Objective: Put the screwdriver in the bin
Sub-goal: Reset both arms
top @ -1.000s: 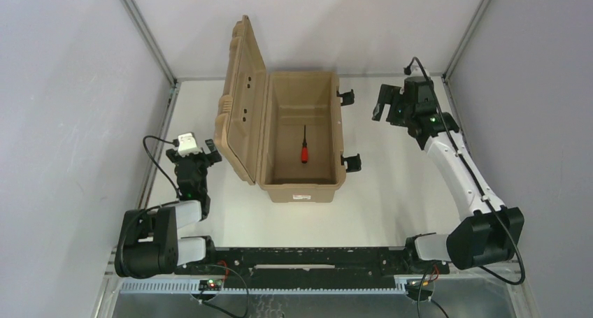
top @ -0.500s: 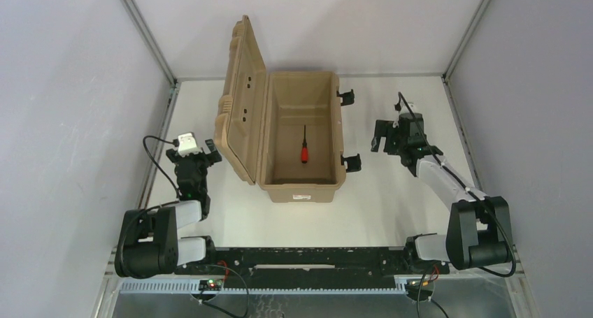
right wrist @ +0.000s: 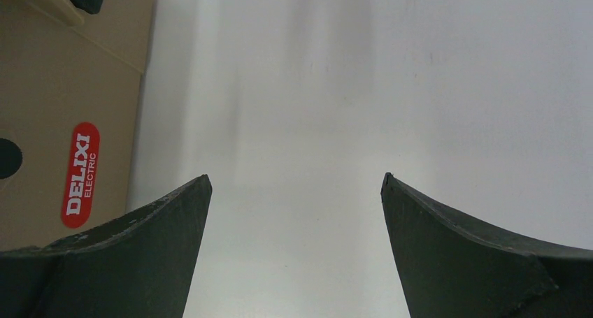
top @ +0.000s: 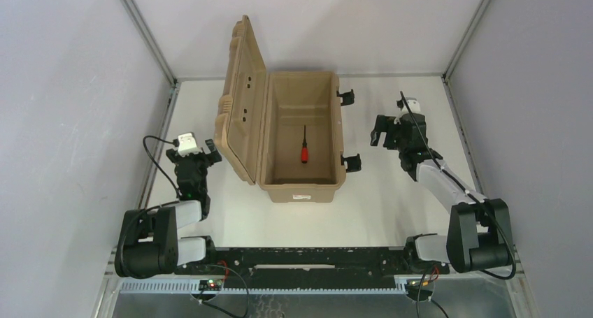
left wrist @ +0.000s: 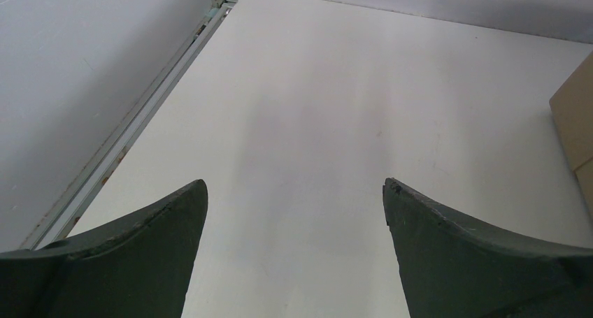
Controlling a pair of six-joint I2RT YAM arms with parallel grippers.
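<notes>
The screwdriver (top: 304, 150), red-handled with a thin dark shaft, lies on the floor inside the bin (top: 301, 192), a tan box whose ribbed lid (top: 241, 101) stands open on its left side. My left gripper (top: 194, 154) rests low beside the lid, open and empty; the left wrist view shows only bare table between its fingers (left wrist: 295, 185). To the right of the bin, my right gripper (top: 390, 131) hovers near the black latches, open and empty (right wrist: 296, 178). The bin's tan wall (right wrist: 63, 87) fills the left of the right wrist view.
Two black latches (top: 346, 95) (top: 351, 162) stick out from the bin's right side. A red label (right wrist: 80, 175) is on the bin wall. Grey walls and metal rails (top: 157, 157) fence in the white table (top: 391, 206).
My right arm has pulled back from the far right corner toward the near side, bringing its open gripper beside the bin's right wall. The left arm, bin and screwdriver have not moved.
</notes>
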